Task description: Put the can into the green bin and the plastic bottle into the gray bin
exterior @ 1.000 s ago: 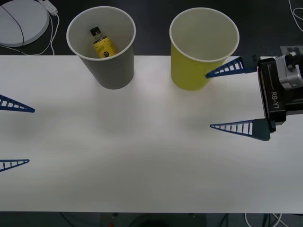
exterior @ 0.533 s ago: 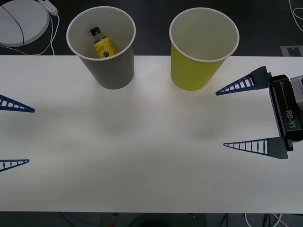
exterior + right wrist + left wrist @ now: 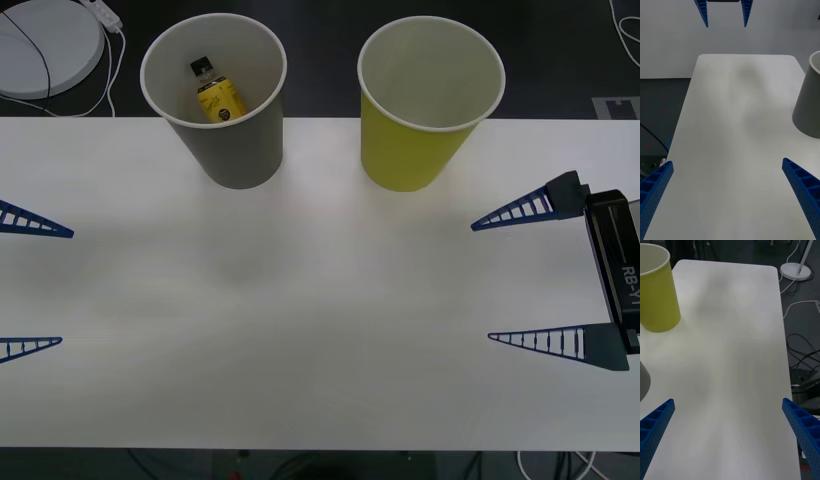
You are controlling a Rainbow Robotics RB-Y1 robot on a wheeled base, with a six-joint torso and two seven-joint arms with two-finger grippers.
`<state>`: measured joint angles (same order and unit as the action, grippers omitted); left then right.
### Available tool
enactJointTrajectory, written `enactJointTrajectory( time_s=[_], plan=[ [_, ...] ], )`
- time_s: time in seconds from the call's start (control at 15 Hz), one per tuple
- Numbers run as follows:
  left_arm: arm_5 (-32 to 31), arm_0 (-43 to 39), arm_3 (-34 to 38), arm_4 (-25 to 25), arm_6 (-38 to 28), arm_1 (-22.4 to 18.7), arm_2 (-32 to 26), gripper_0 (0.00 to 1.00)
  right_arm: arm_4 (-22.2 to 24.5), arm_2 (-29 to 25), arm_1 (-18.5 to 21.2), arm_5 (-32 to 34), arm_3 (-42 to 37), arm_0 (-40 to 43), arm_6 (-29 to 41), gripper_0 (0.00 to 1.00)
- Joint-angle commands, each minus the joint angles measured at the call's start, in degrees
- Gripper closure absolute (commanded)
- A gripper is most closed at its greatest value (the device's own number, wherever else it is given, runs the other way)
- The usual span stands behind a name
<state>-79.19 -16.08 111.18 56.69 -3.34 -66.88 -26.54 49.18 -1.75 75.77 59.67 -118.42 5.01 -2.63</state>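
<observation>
The gray bin (image 3: 236,150) stands at the table's back left, and the plastic bottle (image 3: 218,96) lies inside it, black cap pointing away. The green bin (image 3: 408,152) stands to its right; its pale inside shows nothing, and the can is out of view. My right gripper (image 3: 483,283) is open and empty at the right side of the table, apart from the green bin. My left gripper (image 3: 66,288) is open and empty at the left edge. The right wrist view shows the gray bin (image 3: 809,103); the left wrist view shows the green bin (image 3: 657,292).
A white table (image 3: 320,330) spreads bare between the two grippers. A round white lamp base (image 3: 45,45) with cables lies on the dark floor behind the table's left corner. In the right wrist view the left gripper (image 3: 725,15) hangs across the table.
My right gripper has drawn back from beside the green bin, moving right and toward the table's front, staying open. The left arm, bins and bottle have not moved.
</observation>
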Motion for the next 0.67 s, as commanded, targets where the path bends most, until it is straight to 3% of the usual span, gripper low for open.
enactJointTrajectory(
  time_s=[0.07,0.4,0.67],
  plan=[
    [0.0,0.0,0.0,0.0,0.0,0.0,0.0,0.00,-0.8,-1.3,0.6,0.0,-0.6,2.2,-0.1,0.00],
    [0.0,0.0,0.0,0.0,0.0,0.0,0.0,0.00,-1.6,-6.9,0.7,0.0,-3.3,8.5,0.8,0.00],
    [0.0,0.0,0.0,0.0,0.0,0.0,0.0,0.00,-1.6,-7.2,0.3,0.0,-3.5,9.5,1.0,0.00]
  ],
)
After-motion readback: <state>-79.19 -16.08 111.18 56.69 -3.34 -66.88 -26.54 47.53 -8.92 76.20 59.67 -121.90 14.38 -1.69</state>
